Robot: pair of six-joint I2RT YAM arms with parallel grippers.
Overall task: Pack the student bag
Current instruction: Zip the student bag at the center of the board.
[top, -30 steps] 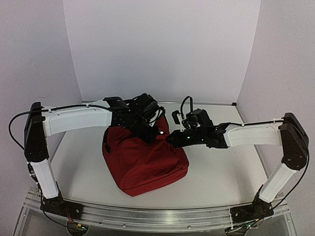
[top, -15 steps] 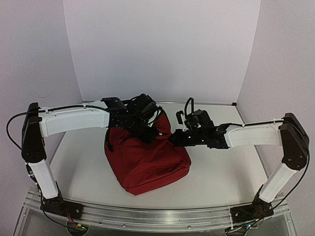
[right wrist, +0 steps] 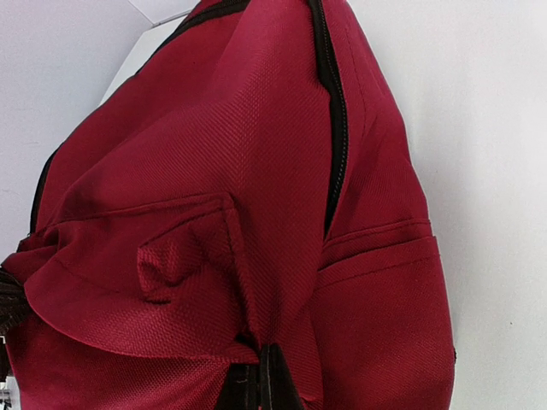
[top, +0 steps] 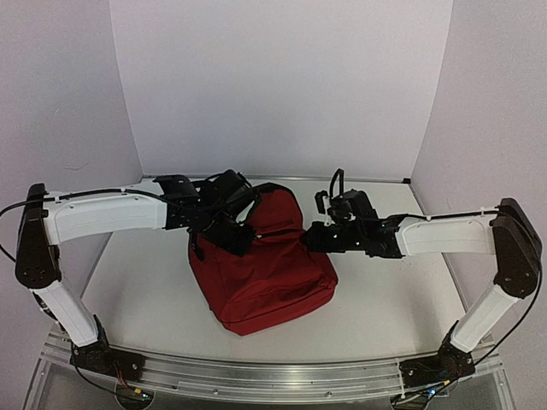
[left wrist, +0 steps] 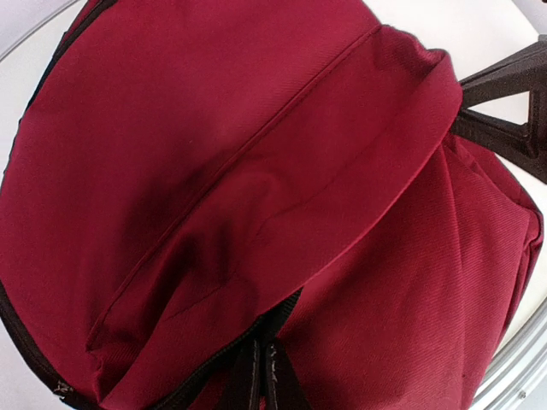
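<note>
We have the left gripper [left wrist: 259,363] and right gripper [right wrist: 261,376] both pinched tight on the student bag [top: 261,265] cloth. It looks soft and floppy, so we judge the stitched edges the best hold.

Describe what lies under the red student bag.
The student bag rests on the white table; bare tabletop shows beside and in front of it. Whatever lies directly beneath is covered by its fabric.

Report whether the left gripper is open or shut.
Shut. In the wrist view the left gripper has its fingers pressed together with no gap, pinching the student bag.
</note>
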